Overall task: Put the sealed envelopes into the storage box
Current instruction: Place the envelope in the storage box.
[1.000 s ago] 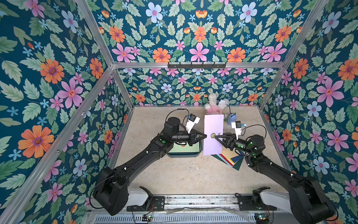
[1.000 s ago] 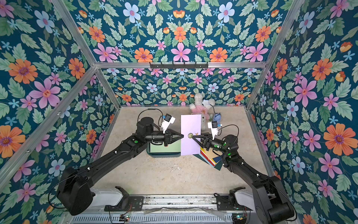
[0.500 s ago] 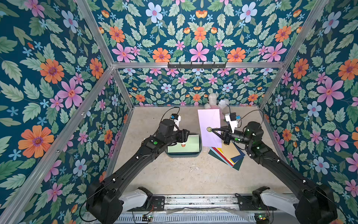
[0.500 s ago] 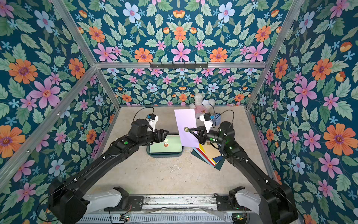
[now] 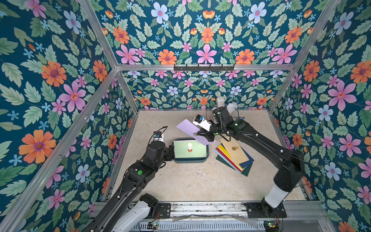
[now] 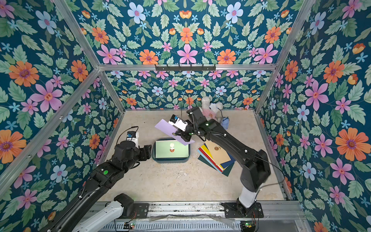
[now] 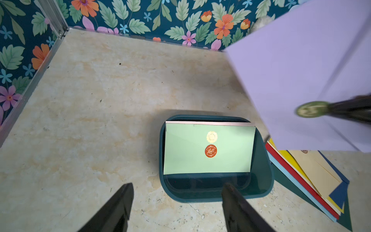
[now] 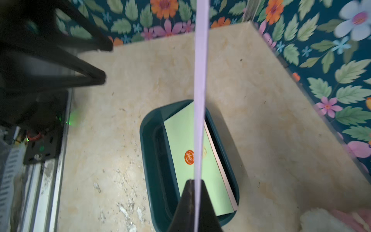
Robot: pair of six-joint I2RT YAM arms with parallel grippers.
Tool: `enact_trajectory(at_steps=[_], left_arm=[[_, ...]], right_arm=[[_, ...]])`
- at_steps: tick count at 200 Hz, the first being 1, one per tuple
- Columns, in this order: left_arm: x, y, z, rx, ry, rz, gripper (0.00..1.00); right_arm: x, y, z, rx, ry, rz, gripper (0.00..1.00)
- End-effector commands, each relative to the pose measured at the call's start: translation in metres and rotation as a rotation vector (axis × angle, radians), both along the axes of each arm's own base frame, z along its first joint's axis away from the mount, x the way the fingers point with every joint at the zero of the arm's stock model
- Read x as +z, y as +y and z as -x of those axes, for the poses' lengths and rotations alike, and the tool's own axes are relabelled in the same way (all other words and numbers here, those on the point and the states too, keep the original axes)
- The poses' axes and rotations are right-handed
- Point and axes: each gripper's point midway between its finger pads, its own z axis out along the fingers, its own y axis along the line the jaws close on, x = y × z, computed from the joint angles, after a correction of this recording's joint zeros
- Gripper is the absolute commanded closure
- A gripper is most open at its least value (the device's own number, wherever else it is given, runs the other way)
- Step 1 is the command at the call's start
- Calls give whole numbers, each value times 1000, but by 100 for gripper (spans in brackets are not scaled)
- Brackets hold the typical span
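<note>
While the right claw [image 5: 201, 134] is pinched shut on the lilac envelope [image 5: 187, 128], close to its round green seal, the paper hangs up in the air, tilted and not flat. The right wrist view shows it edge-on, as a thin strip [image 8: 200, 60] running out from between the two fingers.

Right under it sits the storage box [image 5: 190, 161]. In both top views the lilac envelope covers only the box's far right corner, and its long side runs slanted across the box, not lined up with it. So I think the claw has to come nearer to the robot, turn a bit and go down before it lets go.

A light green envelope [image 5: 186, 155] is already lying in the box, with a pink edge peeking out from under it. The left claw [image 7: 177, 185] is wide open and empty, just beside the box's short end — near, but not holding anything. The other sealed envelopes [image 5: 234, 158] wait in a fanned pile on the table, just beside the box on the right arm's side.
</note>
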Motion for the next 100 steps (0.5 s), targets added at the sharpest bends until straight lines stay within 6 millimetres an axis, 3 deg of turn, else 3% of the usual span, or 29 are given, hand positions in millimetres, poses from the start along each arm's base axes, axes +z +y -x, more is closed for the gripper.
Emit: enact_trajectory(at_steps=[1,59,100], left_arm=[[3,1,3,-27,-32,-17,25],[0,-1,2,-37,-27,-25,24],[3,-7,6,-72,-33,2,24]], right_arm=[[-35,-8,12,84,47,223,100],[-66,26,3,165,5,337,100],[-92,23,8,164,-21,439,100]])
